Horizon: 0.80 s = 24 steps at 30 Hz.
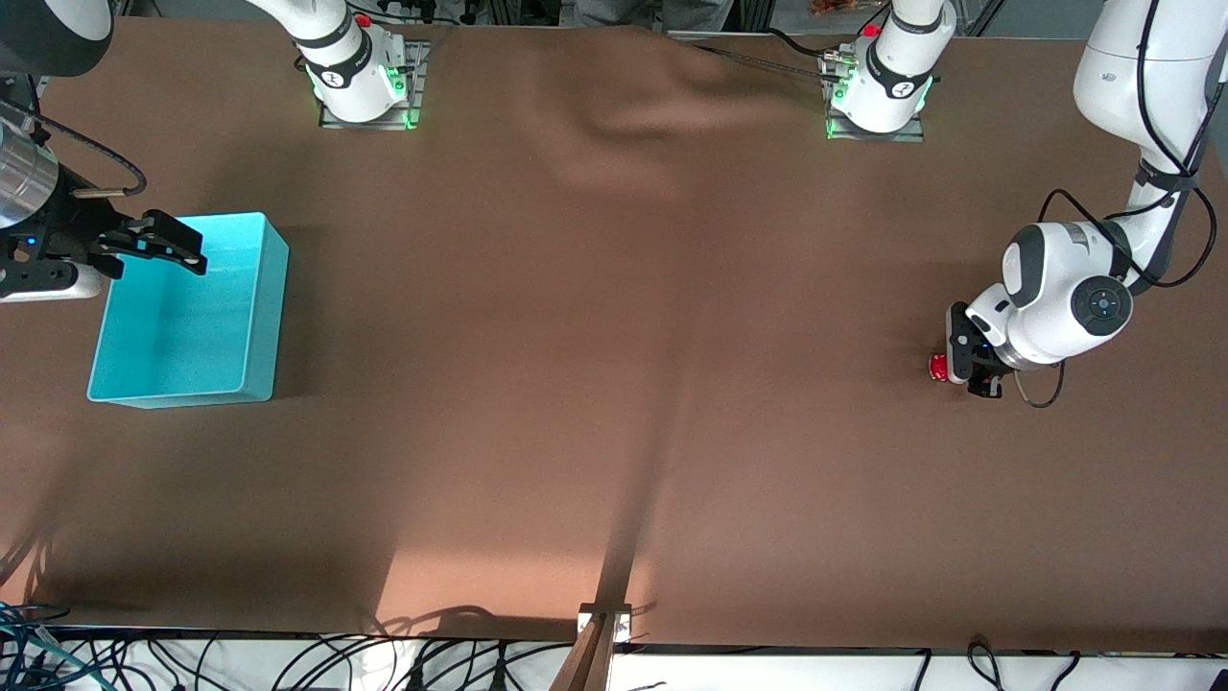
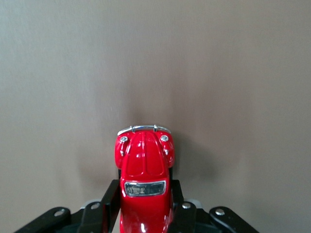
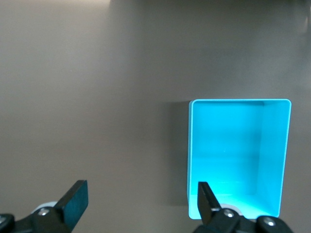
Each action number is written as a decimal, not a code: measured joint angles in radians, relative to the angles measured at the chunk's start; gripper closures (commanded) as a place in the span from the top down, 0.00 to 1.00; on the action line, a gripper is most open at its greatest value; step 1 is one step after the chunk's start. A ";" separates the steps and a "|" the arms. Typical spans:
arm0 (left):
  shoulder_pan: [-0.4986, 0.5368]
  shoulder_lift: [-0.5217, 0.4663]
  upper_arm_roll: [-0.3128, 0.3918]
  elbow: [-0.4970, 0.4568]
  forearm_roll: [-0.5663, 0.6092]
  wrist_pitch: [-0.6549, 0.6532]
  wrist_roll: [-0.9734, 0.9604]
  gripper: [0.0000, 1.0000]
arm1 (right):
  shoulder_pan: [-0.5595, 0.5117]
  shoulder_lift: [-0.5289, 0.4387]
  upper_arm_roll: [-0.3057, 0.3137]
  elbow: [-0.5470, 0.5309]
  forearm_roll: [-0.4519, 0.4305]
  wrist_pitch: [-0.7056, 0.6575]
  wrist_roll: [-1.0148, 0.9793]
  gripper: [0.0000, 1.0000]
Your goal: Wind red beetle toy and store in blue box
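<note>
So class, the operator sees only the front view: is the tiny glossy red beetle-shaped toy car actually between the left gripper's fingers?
Observer: Yes. The left wrist view shows the left gripper with a finger on each side of the red beetle toy.
Operator: Is the rectangular turquoise-blue plastic box empty?
Observer: Yes, the right wrist view shows the blue box with a bare floor.
Operator: And the right gripper?
Observer: The right gripper hangs open over the box's rim.

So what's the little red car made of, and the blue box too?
The red beetle toy looks like glossy painted metal or hard plastic: its shell shows bright reflections, and the bumper looks chrome-like. The pictures can't settle which. The left end effector is shut on it at the left arm's end of the table. The blue box looks like smooth moulded plastic, with plain even walls and rounded corners.
</note>
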 measured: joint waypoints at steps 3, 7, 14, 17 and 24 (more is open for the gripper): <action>0.022 0.004 0.000 0.007 0.000 0.000 0.024 0.03 | 0.000 0.000 0.000 0.000 0.000 0.000 0.000 1.00; 0.043 0.009 0.001 0.015 0.000 0.001 0.057 0.03 | 0.000 0.000 0.000 0.000 0.000 0.000 0.000 1.00; 0.054 0.013 0.002 0.021 0.000 0.001 0.078 0.03 | 0.000 0.000 0.000 0.000 0.000 0.000 0.000 1.00; 0.056 0.014 0.004 0.023 0.000 0.001 0.078 0.03 | 0.000 0.000 0.000 0.000 0.000 0.000 0.000 1.00; 0.066 0.019 0.007 0.030 0.000 0.001 0.082 0.03 | 0.000 0.000 0.000 0.000 0.000 0.000 0.000 1.00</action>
